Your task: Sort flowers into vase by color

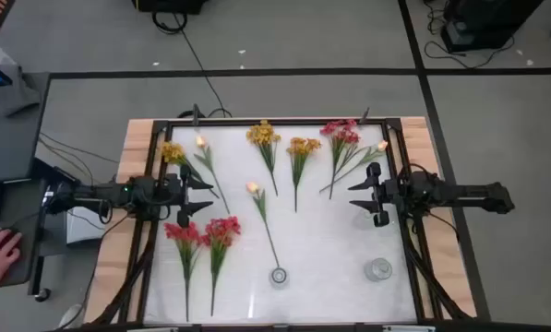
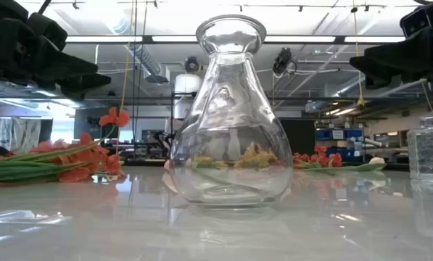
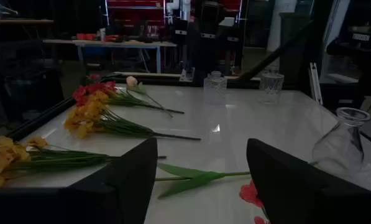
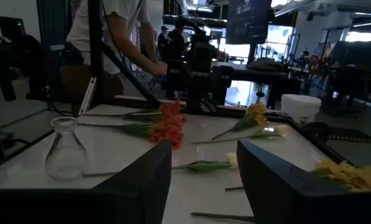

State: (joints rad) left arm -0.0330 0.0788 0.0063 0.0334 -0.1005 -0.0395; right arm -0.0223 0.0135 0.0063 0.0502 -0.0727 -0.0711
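Both grippers, left (image 1: 204,191) and right (image 1: 356,193), hover open and empty; sorting seems unstarted, next grasp one flower stem (image 1: 268,232).

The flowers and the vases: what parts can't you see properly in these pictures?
- Low view: the clear vase fills the middle; the yellow flowers behind it show only warped through the glass.
- Low view: the second glass vase is cut off by the picture's edge.
- Left wrist view: the left gripper covers part of a red flower.
- High view: petals too small to make out.
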